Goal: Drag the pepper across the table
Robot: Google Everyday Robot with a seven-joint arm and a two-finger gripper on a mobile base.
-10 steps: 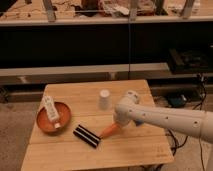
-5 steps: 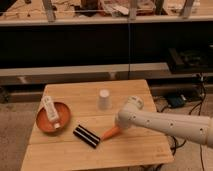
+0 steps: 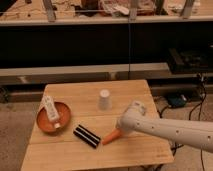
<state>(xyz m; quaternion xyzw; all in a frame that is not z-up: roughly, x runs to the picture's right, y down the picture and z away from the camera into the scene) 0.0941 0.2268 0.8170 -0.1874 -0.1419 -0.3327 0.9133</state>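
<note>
The pepper (image 3: 110, 137), a small orange tapered cone, lies on the light wooden table (image 3: 135, 95) near the front middle, its tip pointing left toward a black bar. My gripper (image 3: 120, 131) at the end of the white arm is down at the pepper's thick right end and touches it. The arm's white wrist covers the gripper, and the arm reaches in from the right.
A black rectangular bar (image 3: 87, 136) lies just left of the pepper. An orange-brown round bowl (image 3: 44, 125) with a white bottle (image 3: 51, 112) in it stands at the left. A white cup (image 3: 104, 99) stands upside down at the middle back. Dark shelving lies behind the table.
The arm and gripper have shifted slightly to the right, and the pepper has moved with them, a little away from the black bar.
</note>
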